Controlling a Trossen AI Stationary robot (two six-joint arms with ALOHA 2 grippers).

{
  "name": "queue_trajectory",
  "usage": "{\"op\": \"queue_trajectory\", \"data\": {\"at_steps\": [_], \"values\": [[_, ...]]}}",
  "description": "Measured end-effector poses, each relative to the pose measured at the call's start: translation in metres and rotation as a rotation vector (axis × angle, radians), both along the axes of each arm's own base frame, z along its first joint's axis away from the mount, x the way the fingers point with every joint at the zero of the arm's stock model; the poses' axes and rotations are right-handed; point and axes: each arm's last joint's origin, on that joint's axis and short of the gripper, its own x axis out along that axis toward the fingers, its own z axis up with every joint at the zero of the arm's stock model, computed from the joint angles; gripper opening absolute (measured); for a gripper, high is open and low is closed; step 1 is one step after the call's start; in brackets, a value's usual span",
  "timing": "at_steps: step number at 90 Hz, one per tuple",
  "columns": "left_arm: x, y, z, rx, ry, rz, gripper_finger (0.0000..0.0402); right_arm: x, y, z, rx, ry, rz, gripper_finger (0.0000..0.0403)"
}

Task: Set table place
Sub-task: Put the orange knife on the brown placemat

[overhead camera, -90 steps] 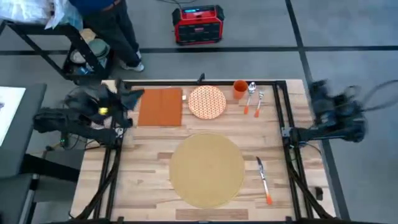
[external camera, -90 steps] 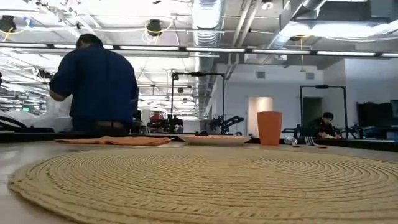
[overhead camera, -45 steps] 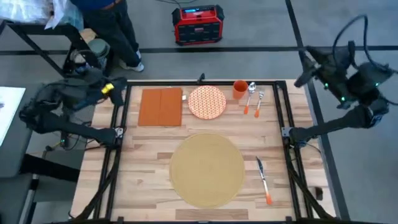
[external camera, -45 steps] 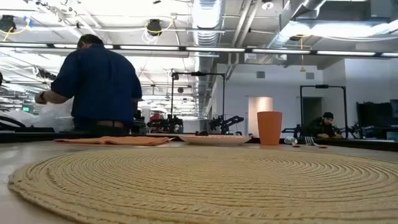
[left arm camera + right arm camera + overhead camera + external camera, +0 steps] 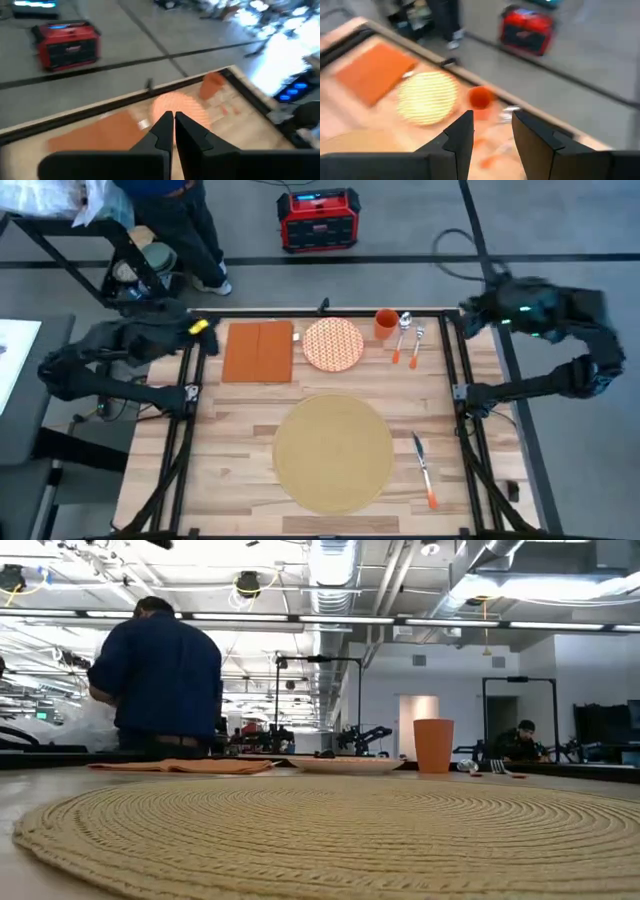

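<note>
Both arms swung in: left gripper (image 5: 173, 120) pinched closed, right gripper (image 5: 492, 122) spread open. Placemat (image 5: 333, 452) sits mid-table (image 5: 240, 470); a person (image 5: 155, 680) stands behind.

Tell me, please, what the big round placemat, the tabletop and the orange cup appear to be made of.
The placemat looks like woven straw or rope: tan, matte, with coiled ridges plain in the low view. The table looks like pale butcher-block wood, with visible strips and grain, under black metal rails. The cup is smooth, opaque and evenly orange, probably plastic, though glazed ceramic cannot be ruled out.
</note>
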Motion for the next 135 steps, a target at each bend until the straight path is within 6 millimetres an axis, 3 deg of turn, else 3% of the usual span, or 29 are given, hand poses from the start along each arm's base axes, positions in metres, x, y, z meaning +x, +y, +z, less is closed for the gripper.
{"op": "queue_trajectory", "data": {"at_steps": [15,31,44,65,77,99,119,135], "values": [[0.018,0.011,-0.053,-0.032,-0.136,-0.073,0.0,0.034,-0.008,-0.038,-0.057,-0.099,0.114,0.0123],[0.004,0.02,-0.112,-0.149,-0.24,-0.096,0.0,0.033,-0.018,-0.074,-0.027,-0.129,0.028,0.0123],[-0.012,0.021,-0.134,-0.162,-0.295,-0.031,0.0,0.028,-0.022,-0.08,0.027,-0.272,0.005,0.0123],[-0.02,0.024,-0.144,-0.018,-0.185,0.011,0.0,0.046,-0.03,-0.065,-0.086,-0.551,0.03,0.0123],[-0.02,0.024,-0.144,0.011,-0.154,0.007,0.0,0.059,-0.037,-0.06,-0.141,-0.618,0.029,0.0123],[-0.02,0.024,-0.145,0.037,-0.113,-0.004,0.0,0.085,-0.05,-0.075,-0.054,-0.613,-0.038,0.0123],[-0.02,0.025,-0.144,0.145,-0.023,-0.047,0.0,0.108,-0.048,-0.09,0.083,-0.629,-0.051,0.0123],[-0.019,0.025,-0.145,0.078,-0.079,-0.02,0.0,0.123,-0.046,-0.101,0.118,-0.587,-0.039,0.0123]]}}
